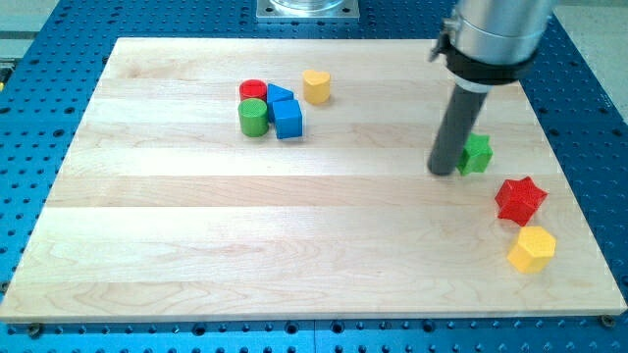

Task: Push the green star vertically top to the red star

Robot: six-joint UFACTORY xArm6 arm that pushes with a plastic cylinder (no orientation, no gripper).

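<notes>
The green star (478,154) lies at the view's right on the wooden board, partly hidden by the rod. The red star (519,199) lies below it and a little to its right, apart from it. My tip (444,172) rests on the board against the green star's left side, and slightly below its middle.
A yellow hexagon block (532,248) sits just below the red star, near the board's right edge. At the upper left is a cluster: a red cylinder (252,90), a green cylinder (253,117), two blue blocks (287,116). A yellow heart (316,86) sits to their right.
</notes>
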